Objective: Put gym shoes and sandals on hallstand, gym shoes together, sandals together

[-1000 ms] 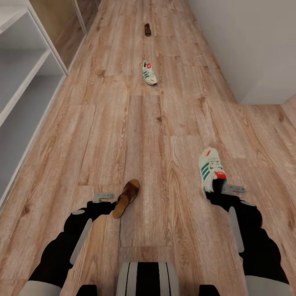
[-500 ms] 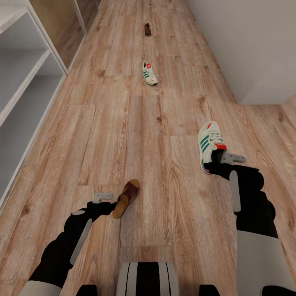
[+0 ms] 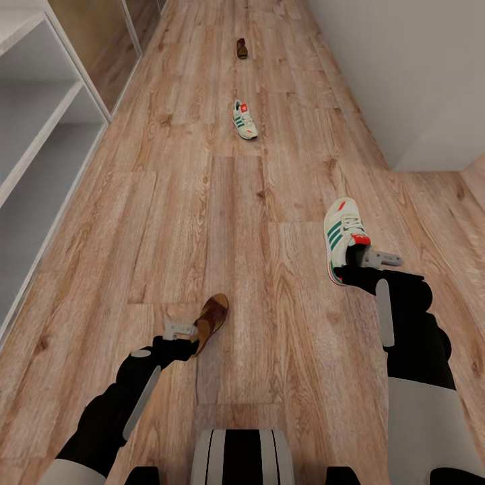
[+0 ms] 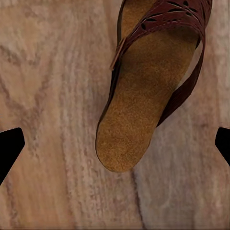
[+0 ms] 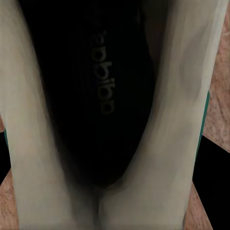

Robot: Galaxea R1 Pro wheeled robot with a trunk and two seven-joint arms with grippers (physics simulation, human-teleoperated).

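Sneakers and sandals are spread along the wood floor [image 3: 202, 202]. One sneaker [image 3: 341, 232] sits at the right middle of the head view, with its heel at the right gripper [image 3: 367, 259]. The right wrist view looks straight into this shoe [image 5: 110, 120], at its dark inside and pale walls, and the gripper's dark tips show at both sides of it. The right gripper is closed on the sneaker at the heel opening. If the sole touches the floor, I cannot tell.

One brown sandal [image 3: 210, 318] lies on the floor in the lower middle of the head view, and its heel end is right at the left gripper [image 3: 180, 331]. In the left wrist view the tan footbed of the sandal [image 4: 139, 100] lies between the two dark fingertips [image 4: 8, 148], which stand wide apart and do not touch it. So the left gripper is open.

The second sneaker [image 3: 244, 120] lies on the floor in the upper middle, and the second sandal [image 3: 242, 48] lies beyond it, near the top edge. The white shoe rack [image 3: 40, 128] stands along the left edge.
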